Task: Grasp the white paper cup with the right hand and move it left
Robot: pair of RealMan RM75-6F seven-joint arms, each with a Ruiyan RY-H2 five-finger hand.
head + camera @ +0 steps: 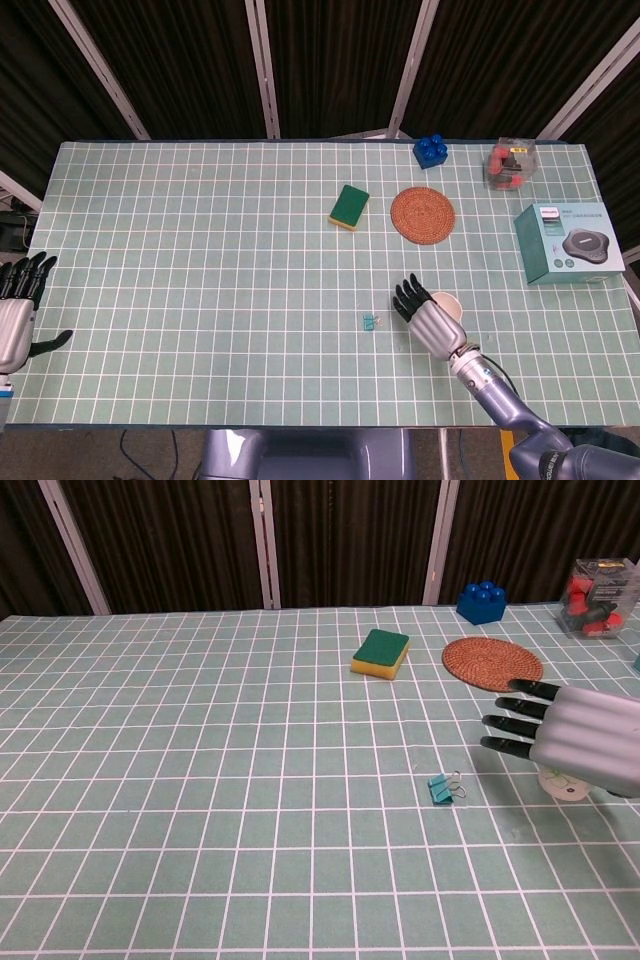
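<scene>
From the head view, the right hand (428, 318) sits against the left side of the white paper cup (447, 305), fingers extended and slightly curled; whether they have closed on the cup cannot be told. The cup stands near the table's front right, the small teal binder clip (371, 321) just left of it. The left hand (17, 312) rests open at the table's left edge.

In the chest view, the right hand (570, 735) covers most of the cup (562, 783). A loose grip could tip or crush the thin cup.
</scene>
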